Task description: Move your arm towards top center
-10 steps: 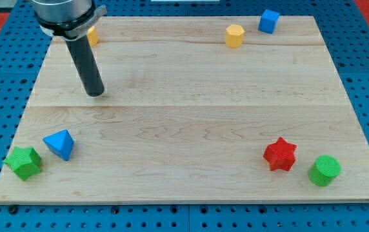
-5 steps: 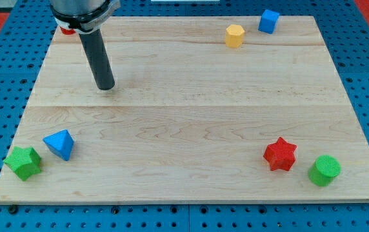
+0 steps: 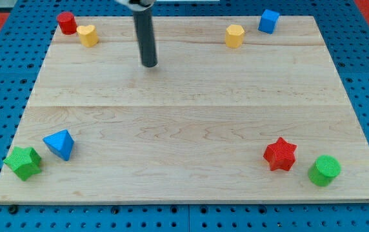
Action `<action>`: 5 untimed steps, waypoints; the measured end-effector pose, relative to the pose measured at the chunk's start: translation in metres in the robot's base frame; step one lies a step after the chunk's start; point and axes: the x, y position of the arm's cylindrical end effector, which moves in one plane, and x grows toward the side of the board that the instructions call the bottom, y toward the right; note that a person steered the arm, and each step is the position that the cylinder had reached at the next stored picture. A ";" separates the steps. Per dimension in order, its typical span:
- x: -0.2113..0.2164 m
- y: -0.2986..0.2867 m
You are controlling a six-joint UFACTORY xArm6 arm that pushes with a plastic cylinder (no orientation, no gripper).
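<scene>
My tip (image 3: 149, 64) rests on bare tabletop (image 3: 184, 116) left of top centre, touching no block, so the way to the view's right looks open; there is no gripper (only the rod). The yellow block (image 3: 88, 35) and red cylinder (image 3: 66, 23) sit to its left; the yellow hexagonal block (image 3: 234, 36) and blue cube (image 3: 268, 21) lie beyond the goal.

Straight dark rod, cylindrical, matte black-grey; my tip (image 3: 149, 65) blunt, flat-ended; pale collar at rod top.
</scene>
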 end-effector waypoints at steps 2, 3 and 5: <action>-0.061 0.030; -0.052 0.045; 0.098 0.185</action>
